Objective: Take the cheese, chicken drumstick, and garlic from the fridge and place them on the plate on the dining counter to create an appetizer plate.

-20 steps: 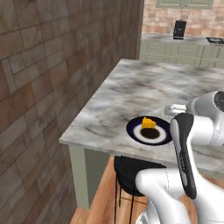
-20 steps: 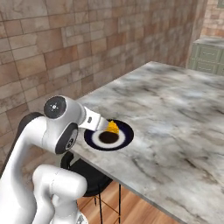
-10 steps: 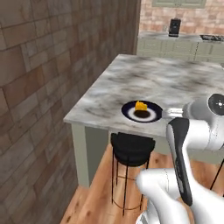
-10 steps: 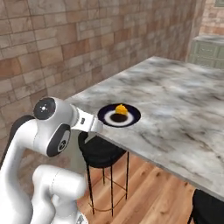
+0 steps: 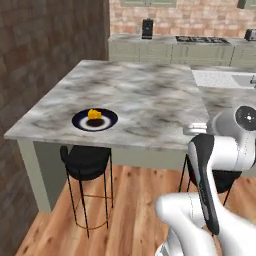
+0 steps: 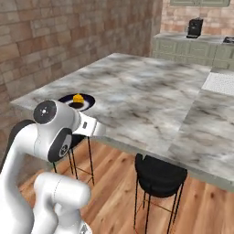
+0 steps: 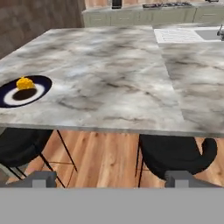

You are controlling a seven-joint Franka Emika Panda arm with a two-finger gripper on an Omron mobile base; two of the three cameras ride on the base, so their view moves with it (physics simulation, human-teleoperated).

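One item, the cheese (image 5: 94, 114), is being carried by the plate (image 5: 80, 121); the gripper (image 7: 111, 178) jaws are being held spread, empty. Drumstick and garlic risk being forgotten.

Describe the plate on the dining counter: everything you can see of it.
The plate is round and dark navy, with a paler ring around a dark centre, and it looks glossy. It lies flat on the grey-white marbled dining counter, near the counter's front edge and toward its brick-wall corner, above a black round stool. One small yellow-orange wedge, the cheese, sits on it, toward the back of the centre. Nothing else rests on the plate, and the robot does not touch it.
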